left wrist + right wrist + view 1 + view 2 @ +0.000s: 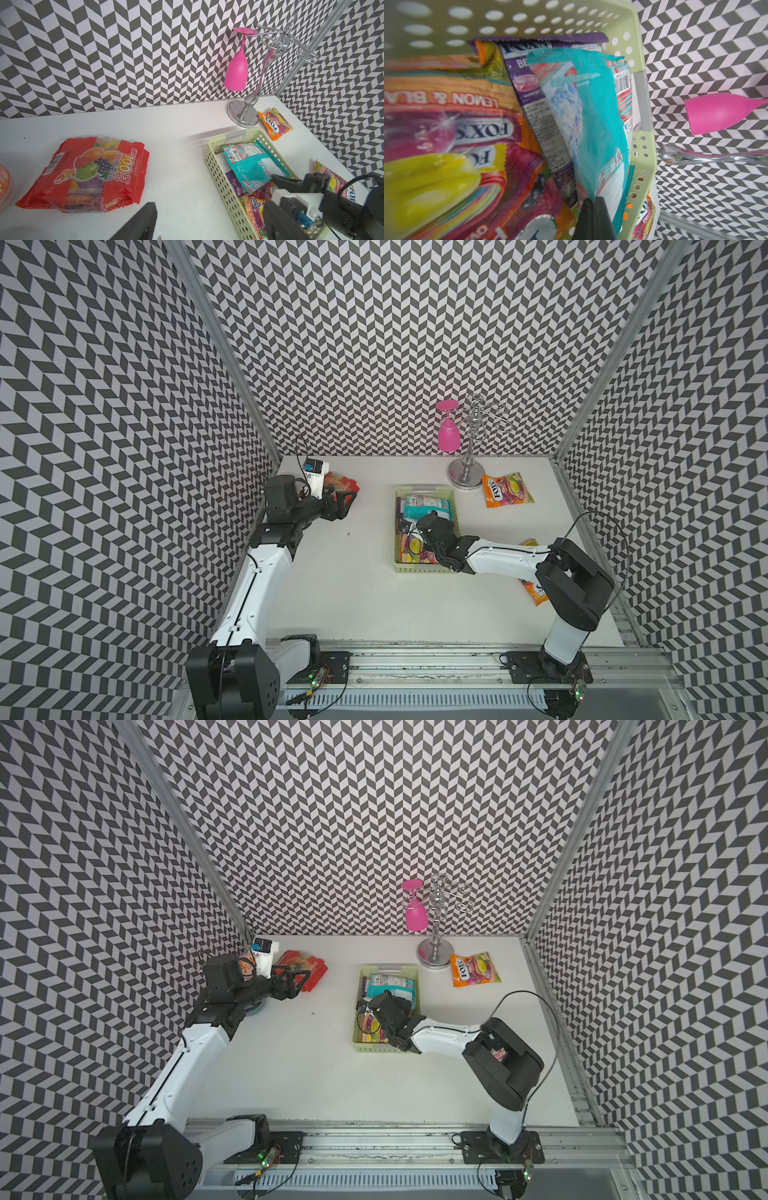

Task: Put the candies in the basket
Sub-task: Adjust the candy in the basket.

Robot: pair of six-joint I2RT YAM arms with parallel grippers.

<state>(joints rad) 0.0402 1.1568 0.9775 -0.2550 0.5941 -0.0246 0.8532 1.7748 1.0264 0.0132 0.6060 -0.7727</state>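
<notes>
Green plastic basket (417, 489) sits mid-table and it's already got a decent haul: a teal bag (428, 506) on top, a purple bag (527, 87) under it, and at least one orange lemon bag (446, 99) toward the near end. So roughly halfway, going by the count. Three are out on the table: the red bag (87, 172) at the far left, the far orange bag (507, 490) just beside the silver stand (466, 477), and the near orange bag (536, 593) half hidden under the right arm. The right gripper (593, 212) is down inside the basket, jaws together against the teal bag's edge; can't tell if it's pinching any foil. The left gripper (347, 502) hangs with jaws apart right at the red bag, holding nothing, so that one looks next.
</notes>
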